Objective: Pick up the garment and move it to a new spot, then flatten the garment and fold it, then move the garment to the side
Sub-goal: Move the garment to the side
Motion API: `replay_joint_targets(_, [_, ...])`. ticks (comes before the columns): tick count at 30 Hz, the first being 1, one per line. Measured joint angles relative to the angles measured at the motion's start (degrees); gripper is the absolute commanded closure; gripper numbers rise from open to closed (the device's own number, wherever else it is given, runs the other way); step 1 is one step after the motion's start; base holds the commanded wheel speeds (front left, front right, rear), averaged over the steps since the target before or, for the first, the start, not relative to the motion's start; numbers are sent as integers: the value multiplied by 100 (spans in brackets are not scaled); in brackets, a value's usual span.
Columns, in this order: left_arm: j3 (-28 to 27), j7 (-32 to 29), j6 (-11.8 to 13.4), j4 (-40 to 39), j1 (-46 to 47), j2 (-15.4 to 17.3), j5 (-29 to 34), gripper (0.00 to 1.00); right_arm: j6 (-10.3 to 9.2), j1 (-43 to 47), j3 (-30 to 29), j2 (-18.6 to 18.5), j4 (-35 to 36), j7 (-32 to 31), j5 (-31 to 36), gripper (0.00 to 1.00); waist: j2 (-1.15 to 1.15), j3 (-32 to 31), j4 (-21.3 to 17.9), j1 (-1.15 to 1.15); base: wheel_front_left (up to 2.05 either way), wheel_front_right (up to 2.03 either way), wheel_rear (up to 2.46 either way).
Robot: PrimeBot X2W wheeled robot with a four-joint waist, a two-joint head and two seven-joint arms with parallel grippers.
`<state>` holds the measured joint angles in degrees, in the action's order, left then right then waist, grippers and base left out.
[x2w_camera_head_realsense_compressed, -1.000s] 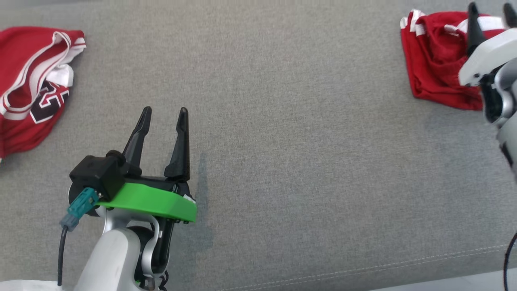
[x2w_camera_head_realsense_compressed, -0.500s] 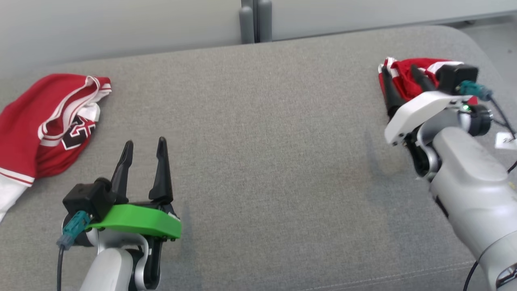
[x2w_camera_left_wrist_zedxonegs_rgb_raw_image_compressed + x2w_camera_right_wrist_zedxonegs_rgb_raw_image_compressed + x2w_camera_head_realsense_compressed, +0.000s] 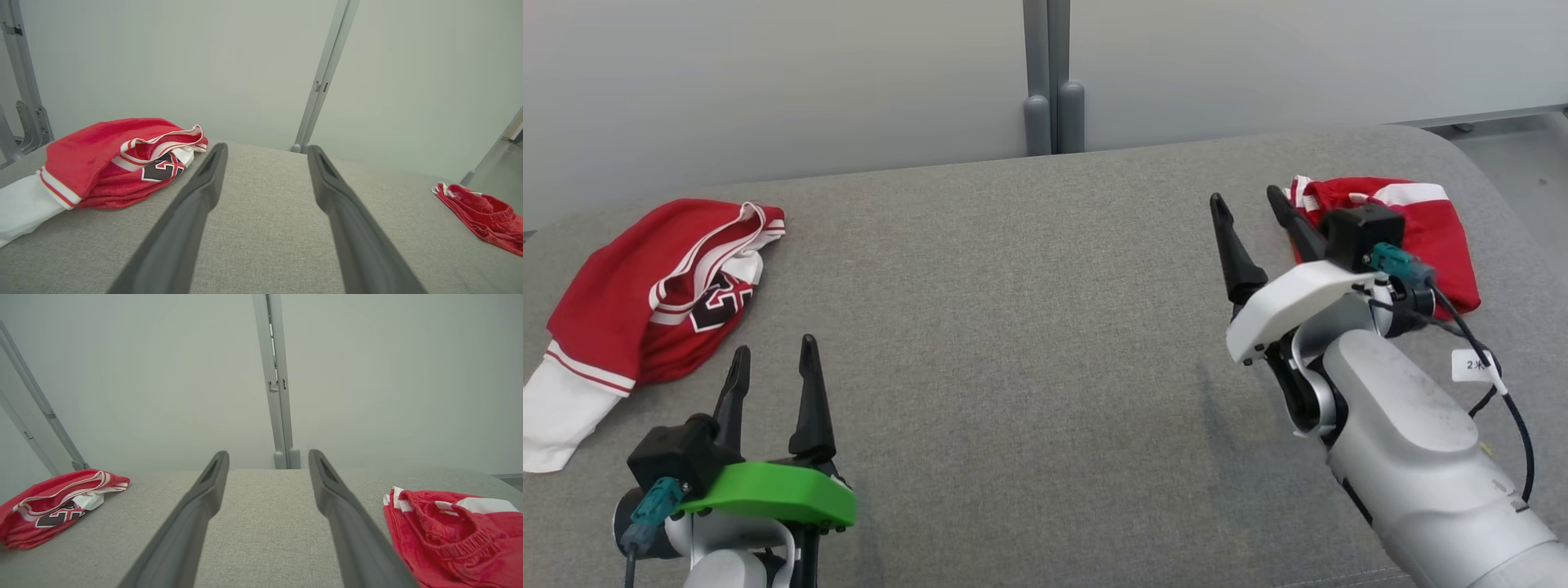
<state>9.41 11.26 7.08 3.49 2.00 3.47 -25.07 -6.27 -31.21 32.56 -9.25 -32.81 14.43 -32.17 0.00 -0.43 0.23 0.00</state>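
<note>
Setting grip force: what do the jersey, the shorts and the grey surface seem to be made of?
The jersey looks like soft matte knit fabric, red with white trim; it slumps in folds. The shorts look like similar red fabric, slightly fuzzy, with a gathered elastic waistband. The surface is coarse grey woven upholstery with a visible weave, probably padded.

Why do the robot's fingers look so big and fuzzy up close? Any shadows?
Left wrist view: the left gripper is near the wide lens, so its fingers look huge and soft-edged. Right wrist view: same for the right gripper. Head view: sharp, even light, a faint shadow on the couch beside the right arm.
</note>
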Motion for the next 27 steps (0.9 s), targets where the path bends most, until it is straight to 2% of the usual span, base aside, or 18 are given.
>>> replay_joint_targets(6, [-116,48,0,29,-107,-5,194,0,-82,578,-190,68,375,0,129,0,0,-42,-22,0,0,0,0])
replay_joint_targets(27, [-335,91,0,118,-420,-38,467,0,-90,1759,-865,105,1239,0,823,0,0,-89,-136,0,0,0,0])
